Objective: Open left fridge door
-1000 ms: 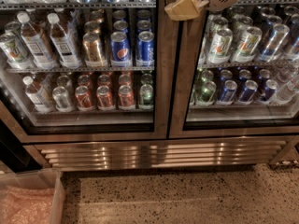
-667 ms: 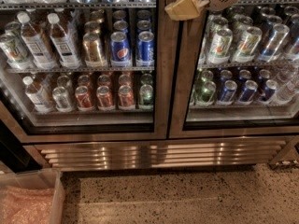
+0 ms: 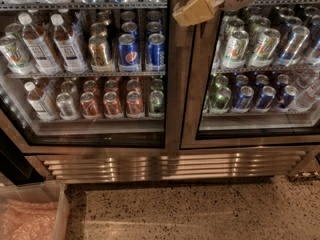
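The left fridge door (image 3: 95, 134) is a clear-glass door in a brushed-steel frame. It fills the left half of the camera view and looks shut against the centre post. Behind its glass stand bottles (image 3: 37, 46) and cans (image 3: 129, 49) on three shelves. My gripper (image 3: 191, 10), tan-tipped on a white wrist, hangs at the top centre. It is in front of the steel strip where the two doors meet, at upper-shelf height. The twin right door (image 3: 260, 129) also looks shut.
A steel louvred grille (image 3: 170, 166) runs under both doors. A clear plastic bin (image 3: 59, 209) with pinkish wrap inside stands on the speckled floor (image 3: 200, 214) at bottom left. A dark gap (image 3: 7, 159) lies to the left of the fridge.
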